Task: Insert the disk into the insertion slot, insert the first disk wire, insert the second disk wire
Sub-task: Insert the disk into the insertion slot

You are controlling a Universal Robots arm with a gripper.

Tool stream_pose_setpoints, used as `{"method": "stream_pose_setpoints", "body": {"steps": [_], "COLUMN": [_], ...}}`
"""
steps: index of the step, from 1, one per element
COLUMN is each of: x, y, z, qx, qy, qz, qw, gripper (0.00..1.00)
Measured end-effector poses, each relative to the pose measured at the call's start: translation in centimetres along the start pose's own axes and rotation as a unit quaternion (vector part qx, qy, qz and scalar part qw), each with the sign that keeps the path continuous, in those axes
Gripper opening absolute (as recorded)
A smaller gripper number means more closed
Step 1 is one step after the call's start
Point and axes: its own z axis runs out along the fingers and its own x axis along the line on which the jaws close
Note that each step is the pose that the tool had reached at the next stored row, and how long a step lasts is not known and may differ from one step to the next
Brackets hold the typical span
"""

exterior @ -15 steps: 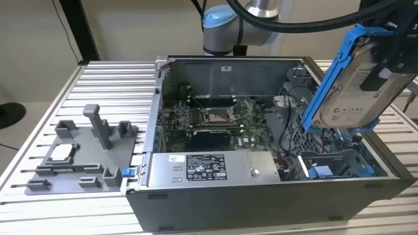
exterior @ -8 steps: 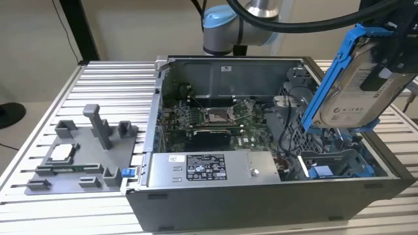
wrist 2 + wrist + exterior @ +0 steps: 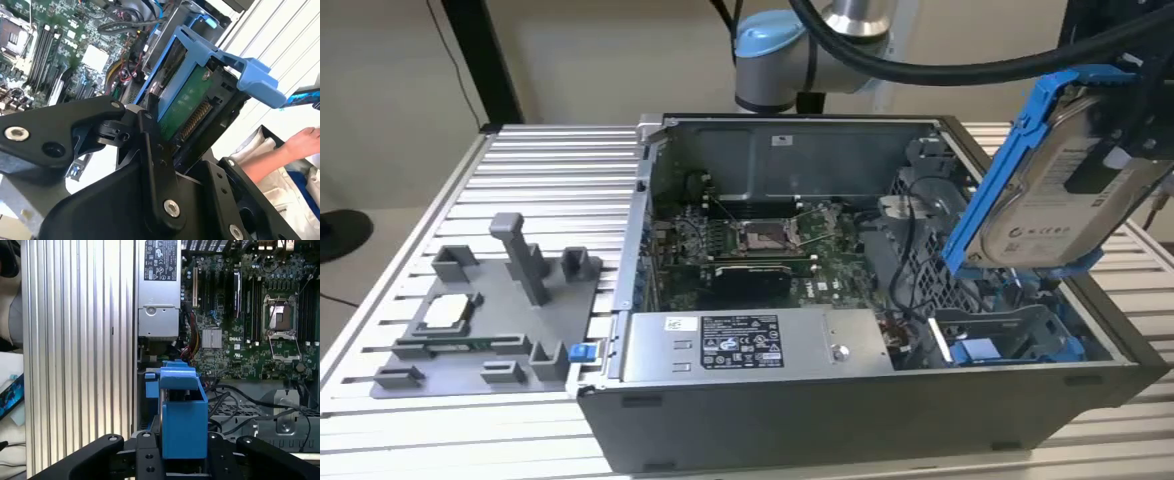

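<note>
My gripper [image 3: 1110, 165] is shut on the disk [image 3: 1058, 195], a silver drive with a white label in a blue carrier. The disk hangs tilted on edge above the open computer case at the exterior view's right. Below it, in the case's near right corner, lies the insertion slot [image 3: 1003, 340], a grey metal bay with blue plastic parts. In the second wrist view the black fingers [image 3: 150, 135] clamp the disk [image 3: 187, 107] on its green board side. In the first wrist view the disk [image 3: 182, 415] stands between the fingers [image 3: 145, 452]. Black cables [image 3: 240, 400] lie by the bay; which are the disk wires I cannot tell.
The grey power-supply box [image 3: 740, 345] sits at the case's front, the motherboard [image 3: 761, 240] behind it. A grey fixture with small parts [image 3: 480, 320] stands on the ribbed table at the exterior view's left. A person's hand [image 3: 306, 142] rests past the table's near edge.
</note>
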Motion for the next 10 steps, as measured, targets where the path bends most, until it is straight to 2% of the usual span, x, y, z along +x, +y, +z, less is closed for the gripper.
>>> {"method": "stream_pose_setpoints", "body": {"steps": [2,10], "x": [0.21,0.34], "y": [-0.24,-1.28], "z": [0.36,1.77], "qx": [0.0000,0.0000], "qy": [-0.0015,-0.0016], "qz": [0.000,0.000], "qw": [1.0000,1.0000], "gripper": [0.00,0.00]}}
